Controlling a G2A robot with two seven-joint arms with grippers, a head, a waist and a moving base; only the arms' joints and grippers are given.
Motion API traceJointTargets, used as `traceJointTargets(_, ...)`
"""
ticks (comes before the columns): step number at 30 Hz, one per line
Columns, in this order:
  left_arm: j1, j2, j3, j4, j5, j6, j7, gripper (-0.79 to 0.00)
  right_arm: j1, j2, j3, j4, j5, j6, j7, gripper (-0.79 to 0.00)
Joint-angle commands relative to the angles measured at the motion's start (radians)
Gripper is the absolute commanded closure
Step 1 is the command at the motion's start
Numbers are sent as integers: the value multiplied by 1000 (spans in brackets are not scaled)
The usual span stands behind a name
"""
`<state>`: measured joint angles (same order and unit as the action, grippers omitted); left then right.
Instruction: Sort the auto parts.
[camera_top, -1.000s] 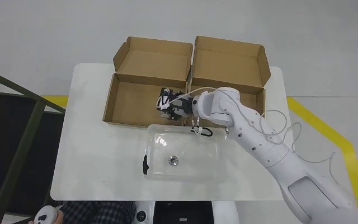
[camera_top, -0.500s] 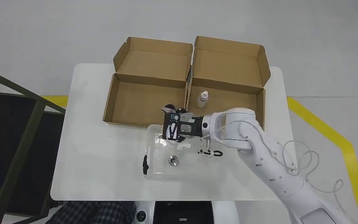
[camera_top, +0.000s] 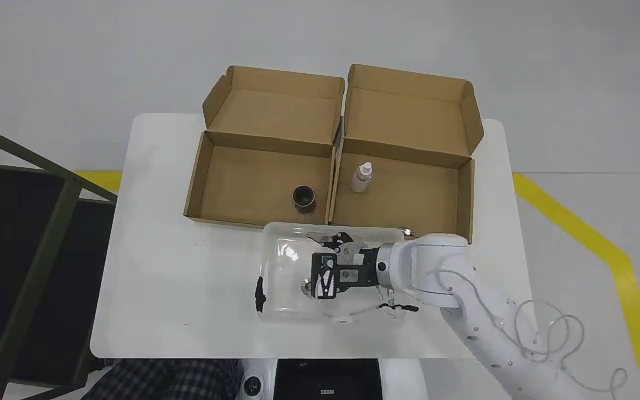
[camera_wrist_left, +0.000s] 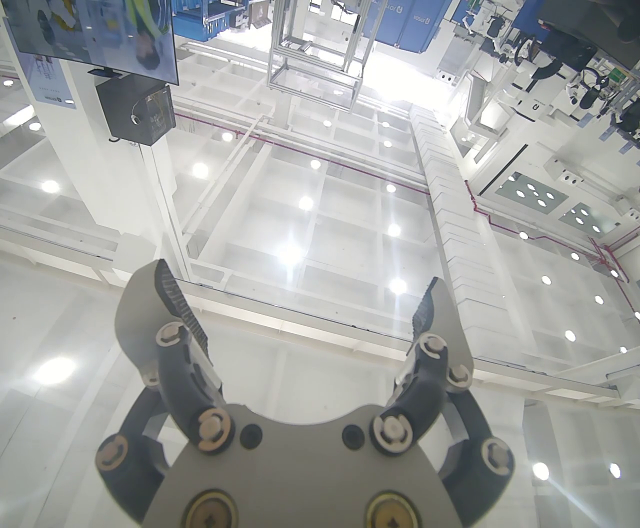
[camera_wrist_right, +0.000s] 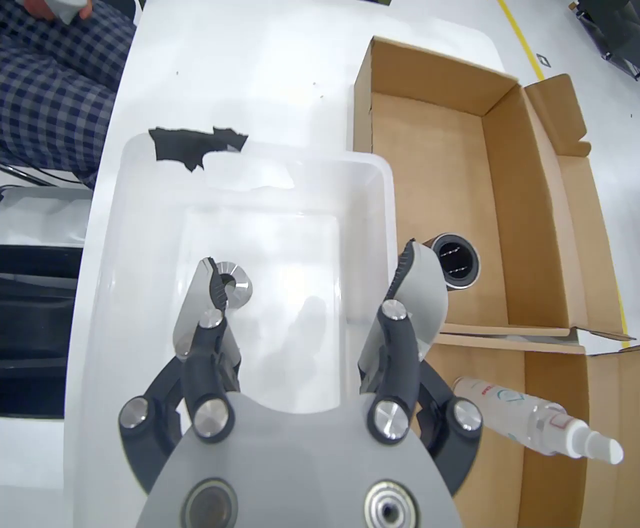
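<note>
While the right tool (camera_wrist_right: 310, 257) hangs over the clear bin (camera_wrist_right: 385, 200) with its fingers spread wide and nothing between them, the small silver part (camera_wrist_right: 235, 287) sits on the bin floor right beside one fingertip, so I'd guess that's the next pick. The black cylinder (camera_wrist_right: 456, 260) is already in the left cardboard box (camera_top: 250, 180), and the bottle (camera_wrist_right: 520, 417) stands in the right cardboard box (camera_top: 420, 190). The left tool (camera_wrist_left: 298, 290) points up at the ceiling, fingers apart too, holding nothing.

What worries me: the part is off-centre, almost under one finger, so a straight drop could land on it or nudge it away. It's round, shiny metal, so it may squirt out of the pads. The bin also looks light and might skid on the worktop (camera_top: 170, 260) if a finger catches its wall.
</note>
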<state>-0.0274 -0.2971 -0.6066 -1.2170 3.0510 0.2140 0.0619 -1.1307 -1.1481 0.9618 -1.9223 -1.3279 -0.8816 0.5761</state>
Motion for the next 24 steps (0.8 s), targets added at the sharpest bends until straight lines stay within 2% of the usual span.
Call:
traceJointTargets(1,0,0,0,0,0,0,0,-785,-16,4,1,4,-12,-12,-11,-573)
traceJointTargets(6,0,0,0,0,0,0,0,-785,-51,14,-3,-11,-81,-20,-17,-610)
traceJointTargets(10,0,0,0,0,0,0,0,-785,-71,17,-11,8,-87,-22,-44,-588)
traceJointTargets(24,0,0,0,0,0,0,0,-785,19,-10,-133,164,-99,-1,-87,-563)
